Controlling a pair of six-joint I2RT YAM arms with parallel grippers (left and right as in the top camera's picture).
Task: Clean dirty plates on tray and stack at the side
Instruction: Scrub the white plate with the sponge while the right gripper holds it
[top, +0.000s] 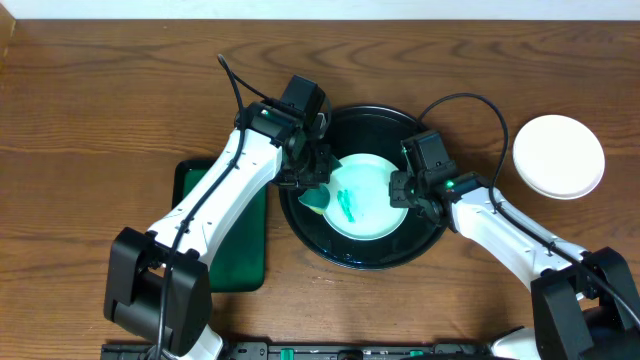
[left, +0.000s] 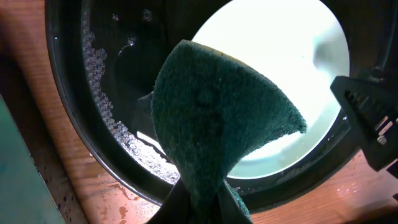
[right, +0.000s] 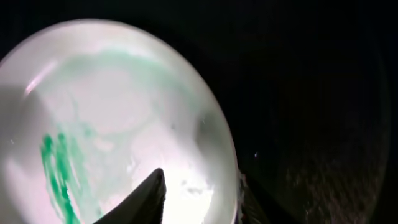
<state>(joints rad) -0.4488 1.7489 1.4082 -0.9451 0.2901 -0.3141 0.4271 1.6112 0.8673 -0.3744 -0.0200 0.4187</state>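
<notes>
The brown wooden table (top: 100, 100) carries everything. In its middle sits the large round glossy black tray (top: 345, 255), whose raised rim, I'd say, is there to keep the wet work in. The left wrist view shows beads of water or suds along its inner wall.

To the left lies a smaller dark green rectangular tray (top: 245, 250), partly under the left arm, probably where the scrubber rests.

Inside the black tray, towards its front, lies the pale mint-green round plate (top: 375, 180), flat and face up. Well apart on the bare table at the right stands a white round plate (top: 558, 155), which looks like the start of the clean stack.

The left gripper (top: 310, 180) is clamped on a dark green scouring sponge (top: 316, 200), which folds into a cone over the plate's left edge, ready to wipe.

The right gripper (top: 405, 190) is at the plate's right rim. Its jaws stand apart, one finger over the plate and one outside the rim, seemingly to steady the plate against the scrubbing. The jaws don't bite yet.

Teal-green smears (top: 347, 205) mark the plate just beside the sponge, so it isn't clean.

The two grippers crowd the plate from opposite sides, and the tray's rim hems in any sideways lift.
</notes>
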